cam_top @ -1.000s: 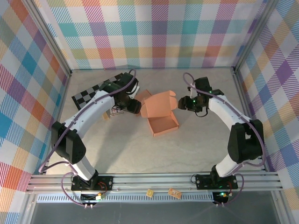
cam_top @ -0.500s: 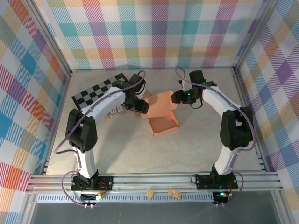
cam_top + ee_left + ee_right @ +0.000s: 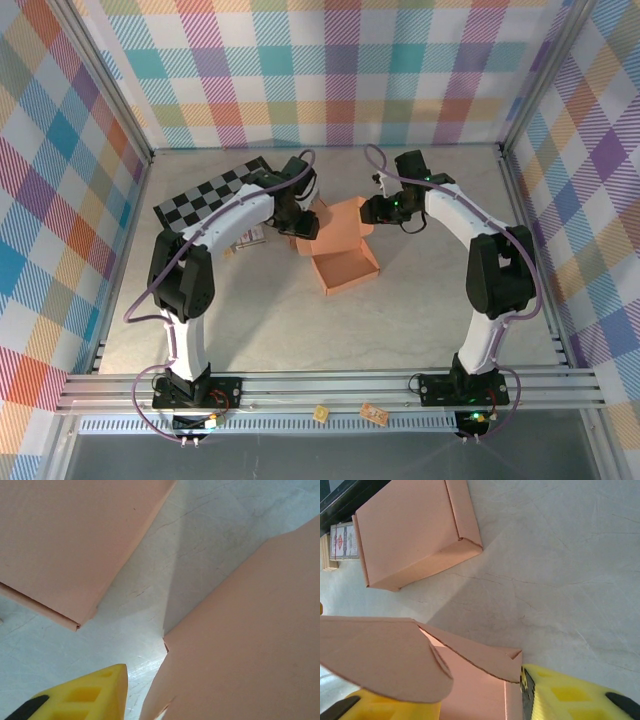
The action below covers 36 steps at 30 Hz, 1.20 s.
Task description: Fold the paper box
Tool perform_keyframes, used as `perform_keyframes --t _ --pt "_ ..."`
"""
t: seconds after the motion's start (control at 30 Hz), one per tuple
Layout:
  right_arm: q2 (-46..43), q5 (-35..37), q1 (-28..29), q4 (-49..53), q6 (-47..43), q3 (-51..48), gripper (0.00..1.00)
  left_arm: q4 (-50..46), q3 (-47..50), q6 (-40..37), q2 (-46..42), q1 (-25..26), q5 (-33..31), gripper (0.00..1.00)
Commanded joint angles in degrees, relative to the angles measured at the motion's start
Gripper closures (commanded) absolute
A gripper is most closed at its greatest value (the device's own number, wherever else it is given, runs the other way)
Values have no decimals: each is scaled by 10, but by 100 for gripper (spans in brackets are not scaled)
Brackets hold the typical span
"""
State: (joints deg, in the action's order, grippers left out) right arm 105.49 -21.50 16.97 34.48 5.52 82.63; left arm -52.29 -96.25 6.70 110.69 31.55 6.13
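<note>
On the pale marbled table (image 3: 270, 330), beside a black-and-white checkered board (image 3: 200, 197), the left gripper (image 3: 306, 227) has closed in on the left flap of the open salmon-pink paper box (image 3: 347, 265) at mid-table; whether its fingers are spread cannot be told. The right gripper (image 3: 371, 210) has swung leftward to the raised lid, yellow fingers (image 3: 572, 696) spread wide astride its corner

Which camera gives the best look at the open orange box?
The top external view: the whole open box shows there, tray open, lid raised. The left wrist view catches one panel up close; the right wrist view catches a curved flap and a corner between yellow fingers.
</note>
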Motion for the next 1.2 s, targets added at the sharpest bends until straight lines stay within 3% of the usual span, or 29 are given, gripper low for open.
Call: perform_keyframes --t 0.0,0.27,0.47,0.63,1.0,1.17 --pt "-10 3 3 4 7 -3 59 -6 -17 17 7 10 -12 68" --pt "-22 5 10 -10 18 -27 68 -7 -32 25 15 18 -22 73" --pt "-20 59 12 -14 -12 -22 53 -35 -64 -54 37 18 -15 73" --pt "13 25 12 9 -66 15 48 -40 -74 -90 46 18 -49 71" --pt "10 31 14 8 -50 15 80 -57 -103 -56 56 14 -51 56" --pt "-10 51 17 -2 -48 -8 86 -57 -61 -38 27 -7 -15 54"
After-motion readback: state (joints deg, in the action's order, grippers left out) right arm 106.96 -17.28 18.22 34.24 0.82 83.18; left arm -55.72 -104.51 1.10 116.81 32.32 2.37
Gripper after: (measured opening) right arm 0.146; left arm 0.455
